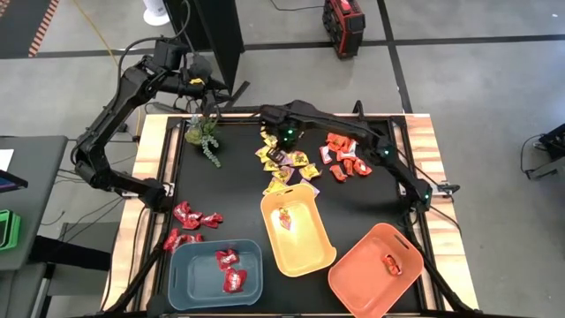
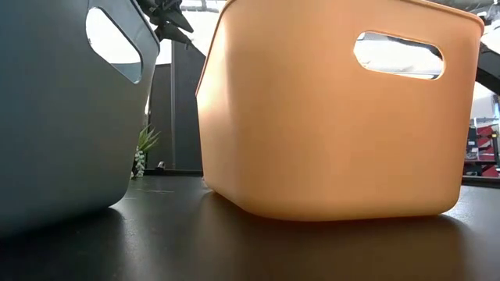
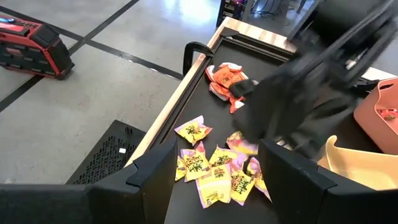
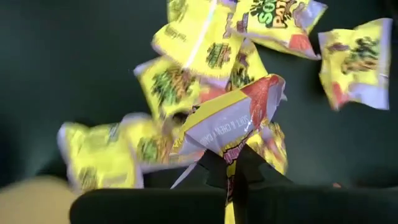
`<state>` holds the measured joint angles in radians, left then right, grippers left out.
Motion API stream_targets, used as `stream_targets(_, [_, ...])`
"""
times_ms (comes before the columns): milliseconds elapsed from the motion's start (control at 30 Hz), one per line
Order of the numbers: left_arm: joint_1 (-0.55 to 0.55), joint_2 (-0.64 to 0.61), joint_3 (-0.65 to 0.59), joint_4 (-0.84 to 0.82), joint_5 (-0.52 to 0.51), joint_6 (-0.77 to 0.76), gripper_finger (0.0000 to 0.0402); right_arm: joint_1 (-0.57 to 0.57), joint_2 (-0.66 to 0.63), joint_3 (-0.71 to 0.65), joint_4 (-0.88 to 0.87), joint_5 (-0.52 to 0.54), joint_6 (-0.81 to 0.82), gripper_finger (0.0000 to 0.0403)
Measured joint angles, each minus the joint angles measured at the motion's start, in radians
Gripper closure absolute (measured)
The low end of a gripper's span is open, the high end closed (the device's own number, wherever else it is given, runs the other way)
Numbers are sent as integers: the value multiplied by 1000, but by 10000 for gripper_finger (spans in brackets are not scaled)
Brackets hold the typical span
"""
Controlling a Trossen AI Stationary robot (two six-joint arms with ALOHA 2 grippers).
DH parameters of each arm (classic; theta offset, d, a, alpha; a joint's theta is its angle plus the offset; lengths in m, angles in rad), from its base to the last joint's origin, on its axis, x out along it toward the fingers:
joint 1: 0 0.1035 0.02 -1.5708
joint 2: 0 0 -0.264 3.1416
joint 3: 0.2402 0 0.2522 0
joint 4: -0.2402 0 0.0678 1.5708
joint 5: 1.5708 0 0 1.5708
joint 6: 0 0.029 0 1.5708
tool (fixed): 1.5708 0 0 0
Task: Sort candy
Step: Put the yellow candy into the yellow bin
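Note:
A pile of yellow candy [image 1: 287, 168] lies on the black mat mid-table. Orange-red candy [image 1: 342, 155] lies to its right, and deep red candy [image 1: 190, 216] at the near left. My right gripper [image 1: 277, 152] hangs over the yellow pile, pointing down, shut on one yellow candy [image 4: 227, 121]. My left gripper [image 3: 214, 180] stands open and high beyond the table's far left corner [image 1: 207, 88], holding nothing. My right gripper pinches one yellow candy by an edge of its wrapper [image 4: 231, 154] between its two fingers [image 4: 249, 171], coming from above. The packet shows its pale back and stands nearer the camera than the other yellow packets [image 4: 99, 155], apparently raised off the pile.
Three bins stand along the near edge: blue-grey [image 1: 190, 287] with red candy inside, yellow [image 1: 309, 256] with one candy, orange [image 1: 353, 278] with one candy. A green plant sprig [image 1: 205, 137] lies at the far left. The low view shows mostly bin walls [image 2: 336, 125].

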<state>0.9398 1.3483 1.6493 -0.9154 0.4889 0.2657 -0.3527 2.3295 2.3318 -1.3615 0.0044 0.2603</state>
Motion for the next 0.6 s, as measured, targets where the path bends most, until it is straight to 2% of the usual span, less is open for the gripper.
stream_targets(133, [0, 0, 0, 0, 0, 0, 181, 22, -112, 0, -8, -26, -129, 400])
stream_targets(267, [0, 0, 0, 0, 0, 0, 181, 58, -226, 1, 45, -204, -270, 400])
stream_targets(333, [0, 0, 0, -2, 0, 0, 181, 77, -266, 1, 67, -315, -301, 401])
stream_targets(400, [0, 0, 0, -7, 0, 0, 181, 97, -301, 1, 94, -383, -311, 401])
stream_targets(600, [0, 0, 0, -13, 0, 0, 181, 169, -332, 1, 135, -382, -289, 401])
